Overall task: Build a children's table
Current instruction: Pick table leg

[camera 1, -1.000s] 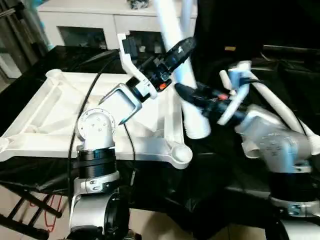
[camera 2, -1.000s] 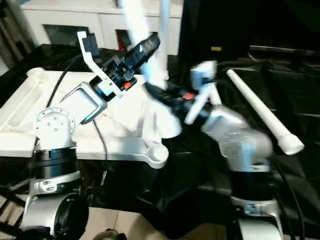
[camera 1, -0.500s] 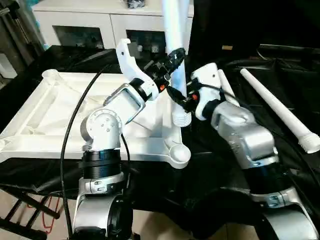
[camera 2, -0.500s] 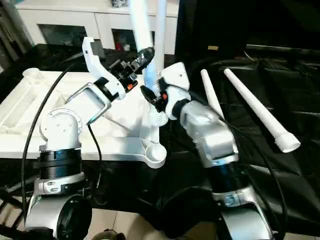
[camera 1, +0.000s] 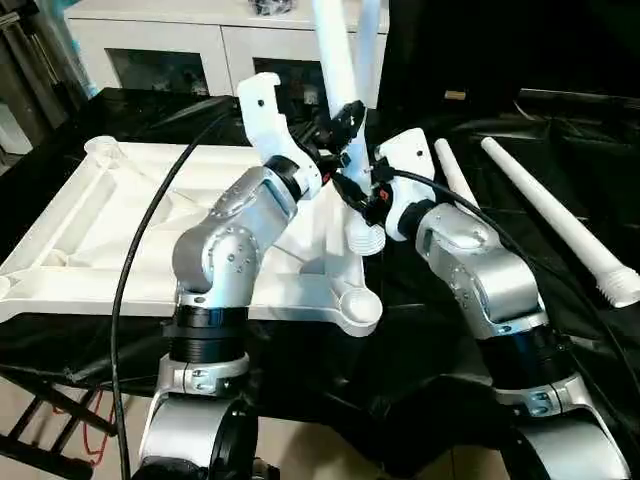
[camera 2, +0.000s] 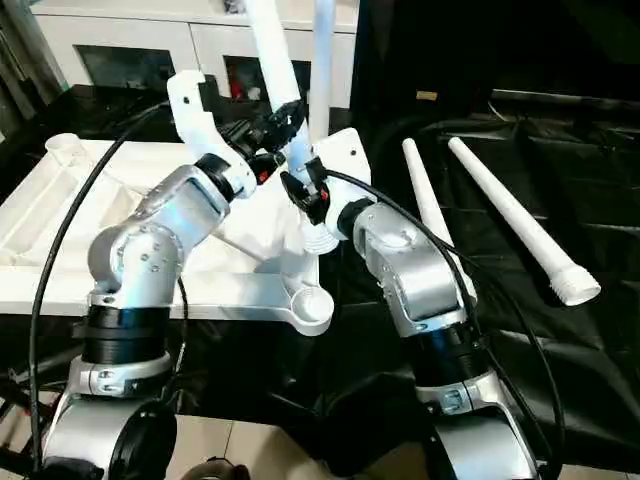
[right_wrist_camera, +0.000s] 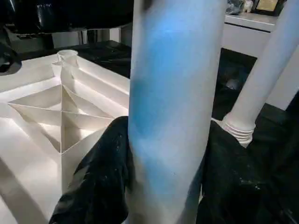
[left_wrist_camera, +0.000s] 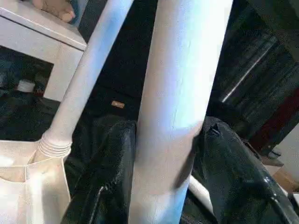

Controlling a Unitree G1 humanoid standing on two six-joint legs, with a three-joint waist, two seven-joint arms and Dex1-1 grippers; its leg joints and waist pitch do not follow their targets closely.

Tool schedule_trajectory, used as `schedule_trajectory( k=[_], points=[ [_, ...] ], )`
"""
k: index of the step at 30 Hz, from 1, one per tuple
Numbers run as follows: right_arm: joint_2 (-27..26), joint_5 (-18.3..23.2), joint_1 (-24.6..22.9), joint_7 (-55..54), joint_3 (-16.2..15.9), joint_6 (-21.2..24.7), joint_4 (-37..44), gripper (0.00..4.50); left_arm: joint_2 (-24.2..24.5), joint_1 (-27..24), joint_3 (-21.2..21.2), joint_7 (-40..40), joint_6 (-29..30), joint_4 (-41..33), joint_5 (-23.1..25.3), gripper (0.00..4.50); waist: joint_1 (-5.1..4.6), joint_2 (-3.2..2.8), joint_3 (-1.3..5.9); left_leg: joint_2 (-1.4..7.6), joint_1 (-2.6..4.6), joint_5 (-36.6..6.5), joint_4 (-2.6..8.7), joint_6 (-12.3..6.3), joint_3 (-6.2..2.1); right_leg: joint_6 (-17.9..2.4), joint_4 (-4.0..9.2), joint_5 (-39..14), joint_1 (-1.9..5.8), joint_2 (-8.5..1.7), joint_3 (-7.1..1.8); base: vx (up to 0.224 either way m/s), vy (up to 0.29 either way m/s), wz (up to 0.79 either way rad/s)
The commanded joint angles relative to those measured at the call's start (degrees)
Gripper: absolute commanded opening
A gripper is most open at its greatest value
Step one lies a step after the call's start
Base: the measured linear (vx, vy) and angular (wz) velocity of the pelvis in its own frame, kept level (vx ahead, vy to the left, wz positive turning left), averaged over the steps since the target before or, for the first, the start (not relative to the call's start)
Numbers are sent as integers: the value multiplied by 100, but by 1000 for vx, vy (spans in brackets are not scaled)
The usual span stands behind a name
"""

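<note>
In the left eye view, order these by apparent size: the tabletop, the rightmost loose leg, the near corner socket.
1. tabletop, largest.
2. rightmost loose leg, long but thin.
3. near corner socket, smallest, although nearest the camera.

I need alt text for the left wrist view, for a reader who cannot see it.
Two black fingers grip a white tube leg that rises between them. Beside it, another leg stands with its ribbed end in a corner socket of the white tabletop.

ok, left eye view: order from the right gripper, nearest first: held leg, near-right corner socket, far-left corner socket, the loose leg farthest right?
1. held leg, clamped in the right gripper itself.
2. near-right corner socket, just below the gripper on the tabletop.
3. loose leg farthest right, lying on the black cloth.
4. far-left corner socket, across the tabletop.
</note>
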State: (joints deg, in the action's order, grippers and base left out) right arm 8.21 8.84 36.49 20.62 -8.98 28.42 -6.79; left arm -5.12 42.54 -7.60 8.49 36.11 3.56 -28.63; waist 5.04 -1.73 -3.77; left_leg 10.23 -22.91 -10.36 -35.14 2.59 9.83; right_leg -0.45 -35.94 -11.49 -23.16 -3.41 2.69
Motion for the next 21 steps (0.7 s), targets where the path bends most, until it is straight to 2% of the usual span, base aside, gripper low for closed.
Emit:
schedule_trajectory(
  k=[1, 3, 5, 7, 8, 9, 11, 14, 21],
  points=[
    [-92, 47, 207, 369, -335, -226, 658, 181, 8, -141, 352, 56, 91, 292, 183, 190, -8, 94, 476, 222, 113, -286, 332, -250, -65, -1152, 363, -103, 353, -405, -251, 0, 0, 0],
    [-96, 43, 198, 388, -354, -225, 684, 181, 21, -165, 340, 108, 74, 283, 147, 255, -9, 91, 481, 222, 118, -290, 328, -237, -62, -1157, 358, -107, 350, -403, -253, 0, 0, 0],
    [-103, 39, 192, 397, -364, -220, 701, 181, 15, -184, 298, 117, 40, 247, 118, 254, -8, 85, 484, 219, 113, -243, 321, -257, -65, -1163, 342, 14, 355, -394, -250, 0, 0, 0],
    [-101, 43, 183, 424, -372, -214, 717, 181, 70, -182, 366, 252, 72, 192, 126, 275, -18, 86, 486, 227, 88, -142, 327, -288, -82, -1139, 321, 127, 367, -412, -250, 0, 0, 0],
    [-100, 46, 181, 436, -380, -210, 730, 181, 93, -183, 412, 258, 70, 193, 179, 290, -3, 61, 490, 229, 131, -245, 319, -266, -69, -1181, 341, 46, 333, -411, -253, 0, 0, 0],
    [-100, 45, 179, 444, -384, -207, 738, 180, 104, -185, 438, 257, 61, 198, 223, 297, -14, 72, 479, 227, 118, -288, 330, -254, -70, -1186, 349, -4, 341, -404, -252, 0, 0, 0],
    [-102, 62, 169, 502, -406, -190, 788, 180, 129, -197, 501, 228, 28, 253, 312, 295, -6, 51, 473, 243, 141, -428, 342, -169, -74, -1182, 362, -179, 329, -405, -253, 0, 0, 0],
    [-109, 50, 171, 517, -400, -178, 801, 180, 102, -178, 436, 189, 5, 266, 281, 274, -10, 63, 471, 241, 132, -479, 352, -99, -80, -1166, 357, -170, 342, -406, -255, 0, 0, 0],
    [-142, 23, 161, 514, -363, -138, 838, 180, -154, -13, -174, -244, -226, 402, -11, 216, -17, 80, 473, 221, 124, -518, 340, -97, -74, -1172, 371, -207, 348, -406, -259, 0, 0, 0]
  ],
)
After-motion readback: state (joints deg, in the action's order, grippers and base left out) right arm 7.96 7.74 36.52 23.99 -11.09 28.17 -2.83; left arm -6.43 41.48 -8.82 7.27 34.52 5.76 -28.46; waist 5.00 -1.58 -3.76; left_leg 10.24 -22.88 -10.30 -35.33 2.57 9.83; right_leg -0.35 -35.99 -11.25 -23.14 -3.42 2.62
